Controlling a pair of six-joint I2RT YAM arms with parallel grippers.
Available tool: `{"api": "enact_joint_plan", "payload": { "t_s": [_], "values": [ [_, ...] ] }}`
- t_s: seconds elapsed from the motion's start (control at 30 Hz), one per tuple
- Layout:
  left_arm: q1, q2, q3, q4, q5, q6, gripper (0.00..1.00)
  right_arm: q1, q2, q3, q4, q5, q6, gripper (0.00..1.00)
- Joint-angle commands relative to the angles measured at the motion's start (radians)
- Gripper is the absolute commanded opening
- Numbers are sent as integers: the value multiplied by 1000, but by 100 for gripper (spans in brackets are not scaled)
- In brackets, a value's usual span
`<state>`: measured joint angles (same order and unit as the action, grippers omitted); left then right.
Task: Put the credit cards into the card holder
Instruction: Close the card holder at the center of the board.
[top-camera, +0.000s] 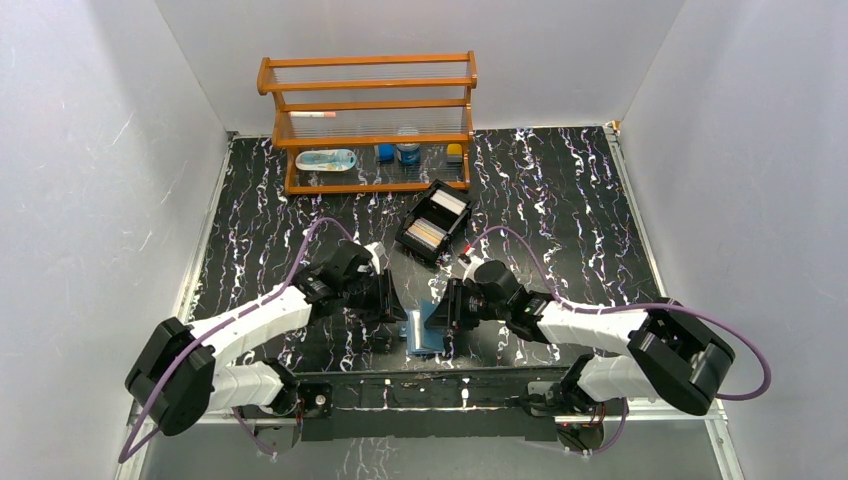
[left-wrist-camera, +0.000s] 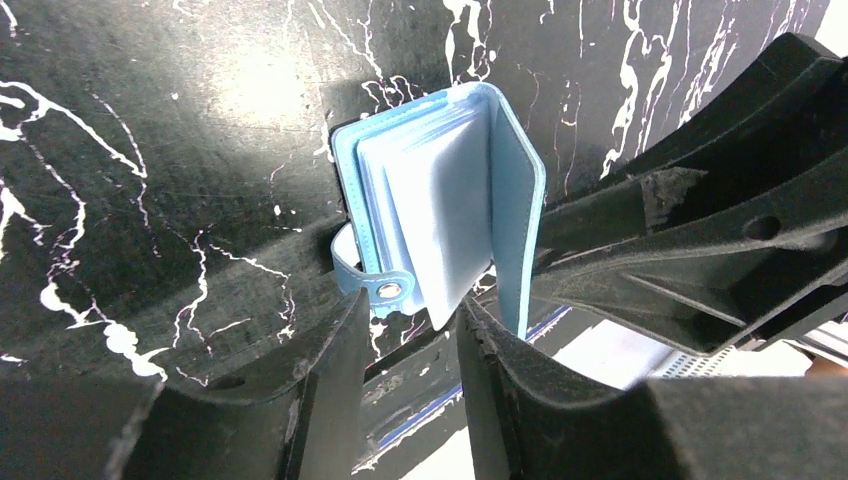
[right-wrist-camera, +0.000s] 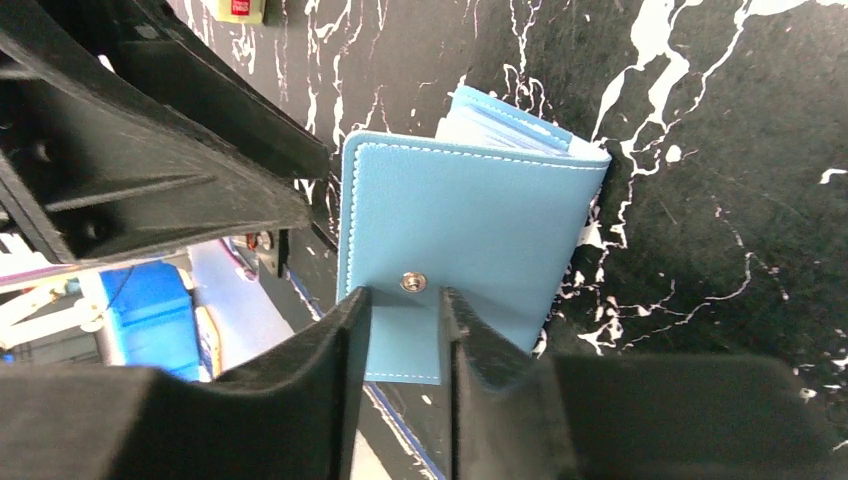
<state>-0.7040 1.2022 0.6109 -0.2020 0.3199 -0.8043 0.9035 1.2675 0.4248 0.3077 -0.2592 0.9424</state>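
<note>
The blue card holder (top-camera: 425, 325) lies partly open on its back near the table's front, between my two grippers. In the left wrist view its open side (left-wrist-camera: 440, 190) shows pale sleeves and a snap tab. My left gripper (left-wrist-camera: 412, 300) is open, and a sleeve corner hangs between its fingertips. My right gripper (right-wrist-camera: 405, 292) is open, its tips at the outer cover (right-wrist-camera: 470, 220) by the snap stud. The credit cards sit as a white stack (top-camera: 449, 203) and a tan stack (top-camera: 424, 234) in the black box (top-camera: 408, 232), behind both grippers. No card is held.
A wooden rack (top-camera: 368, 120) with small items stands at the back. A cream piece with a red mark (right-wrist-camera: 240, 8) is part of my left arm's wrist camera. The table's front rail (top-camera: 430, 385) runs just below the card holder. White walls close in both sides.
</note>
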Motion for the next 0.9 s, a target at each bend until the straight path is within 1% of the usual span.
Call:
{"api": "enact_joint_plan", "payload": {
  "t_s": [0.0,0.03,0.1,0.2,0.23,0.3,0.37,0.43,0.57,0.63,0.73,0.87],
  "values": [
    [8,-44,-12,-70,-37,8,37,2,-27,48,-11,14,-32,44],
    [9,-47,-18,-80,-47,8,36,2,-35,52,-23,14,-33,46],
    [13,-41,-19,-108,-61,9,35,3,-58,62,-57,29,-38,46],
    [16,-40,-24,-119,-66,11,34,3,-102,91,-166,69,-62,44],
    [17,-42,-28,-117,-66,11,34,3,-115,100,-208,90,-69,41],
    [18,-41,-42,-107,-66,8,33,3,-136,104,-247,119,-78,32],
    [19,-29,-55,-90,-52,6,30,3,-138,98,-252,131,-78,24],
    [20,-13,-66,-74,-40,3,26,3,-127,95,-240,132,-72,19],
    [23,26,-90,-32,-13,0,23,5,-62,104,-181,104,-65,18],
    [24,46,-99,13,26,2,22,20,-12,125,-160,84,-73,19],
    [24,65,-123,118,109,-10,22,53,61,162,-157,104,-79,20],
    [25,68,-137,152,125,-18,23,82,140,191,-144,123,-79,21]
  ]
}}
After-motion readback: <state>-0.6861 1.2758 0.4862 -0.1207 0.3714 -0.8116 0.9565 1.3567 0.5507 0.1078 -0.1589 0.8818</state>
